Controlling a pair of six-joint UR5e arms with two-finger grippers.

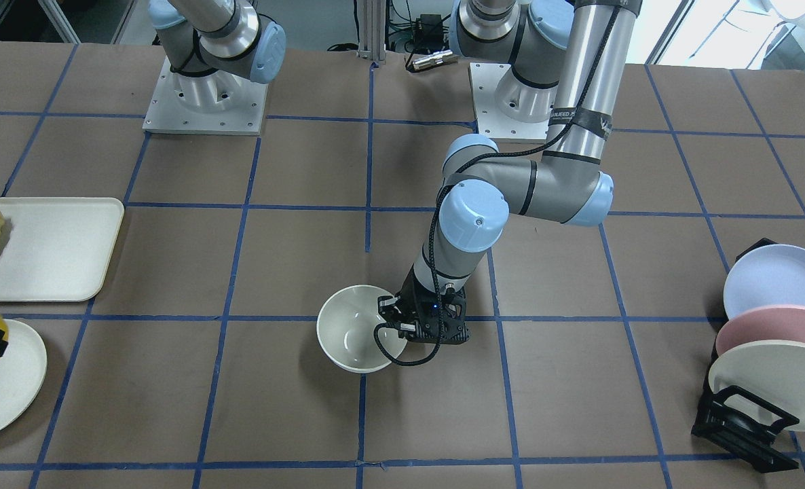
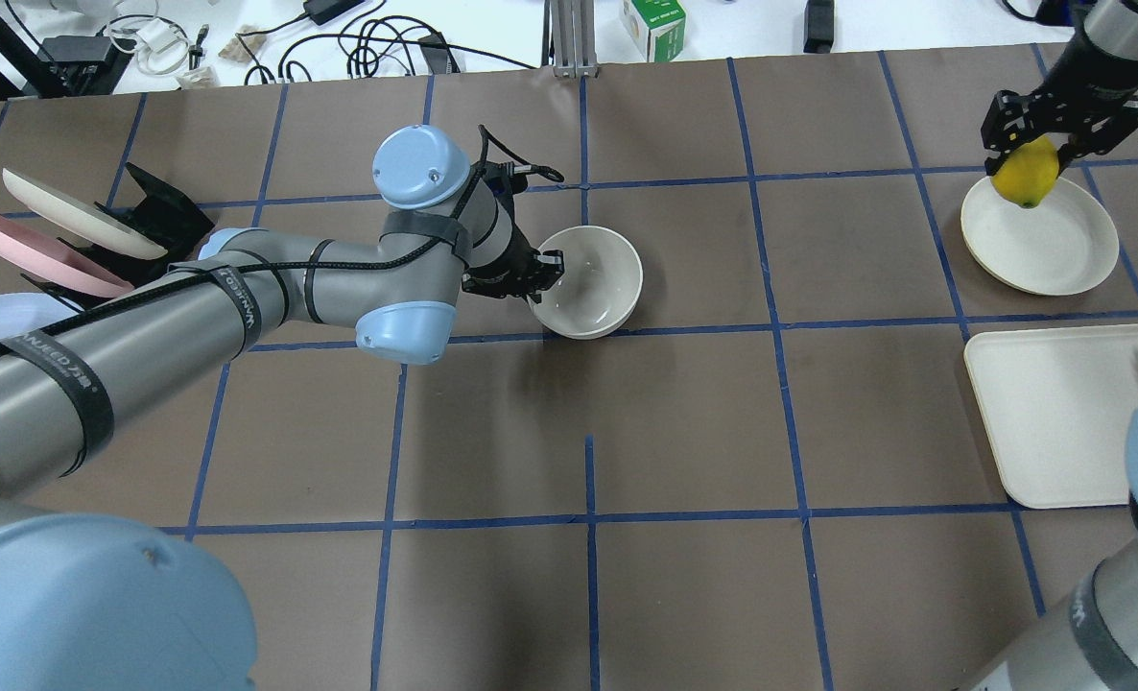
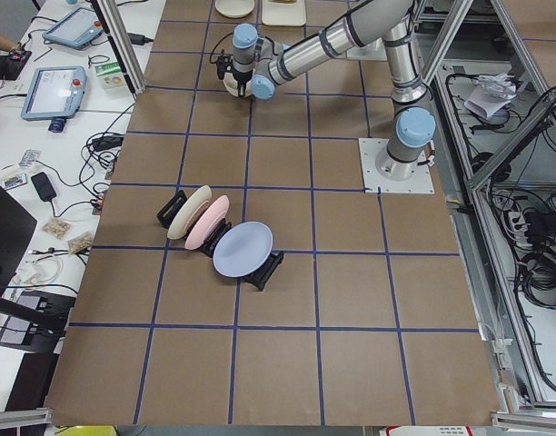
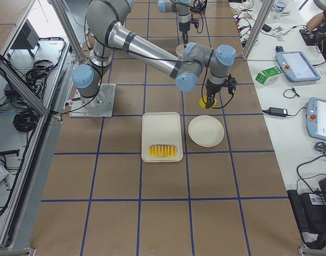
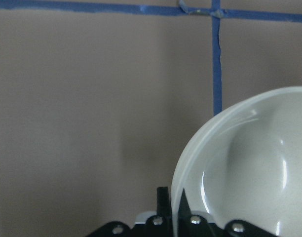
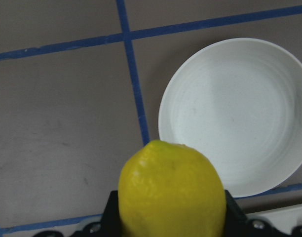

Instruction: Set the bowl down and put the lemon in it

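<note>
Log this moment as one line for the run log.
left gripper: shut on bowl rim | right gripper: shut on lemon, beside plate | lemon not yet in bowl

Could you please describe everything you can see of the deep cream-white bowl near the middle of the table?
The deep round cream-white bowl is smooth and glossy inside, with small light glints, and it is empty. It stands upright near the middle of the brown table. The left gripper pinches its rim on the side toward that arm, one finger inside and one outside. I cannot tell whether its base rests on the table.
</note>
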